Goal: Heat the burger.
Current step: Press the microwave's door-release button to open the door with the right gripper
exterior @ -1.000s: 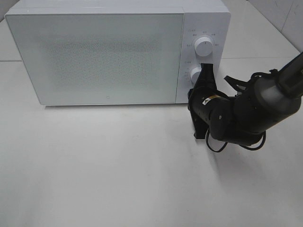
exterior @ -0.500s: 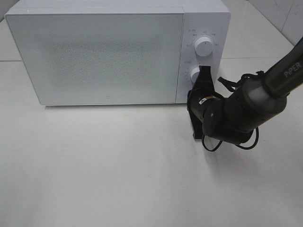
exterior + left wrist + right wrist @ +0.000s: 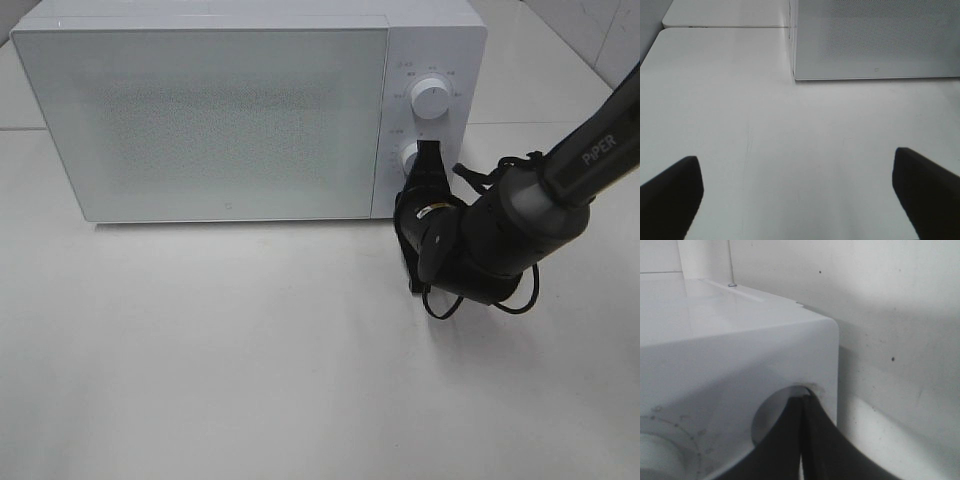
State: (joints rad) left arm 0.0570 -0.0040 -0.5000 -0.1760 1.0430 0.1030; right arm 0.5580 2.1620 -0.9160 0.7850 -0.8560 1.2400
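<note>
The burger is out of view. A white microwave (image 3: 220,120) stands at the back of the table with its door closed. My right gripper (image 3: 431,150) is shut, its two fingers pressed together with the tips against the lower knob (image 3: 410,157). In the right wrist view the closed fingers (image 3: 790,440) lie across that knob (image 3: 771,415). My left gripper (image 3: 797,192) is open over bare tabletop, short of the microwave's front corner (image 3: 875,40), with nothing between its fingers. It does not show in the high view.
An upper knob (image 3: 430,97) sits above the lower one on the control panel. The right arm (image 3: 500,235) with its loose cable lies over the table in front of the panel. A white tabletop (image 3: 230,350) spreads in front of the microwave.
The right arm's wrist and forearm have rolled and drawn slightly left and closer to the panel, while the fingertips stay at the lower knob.
</note>
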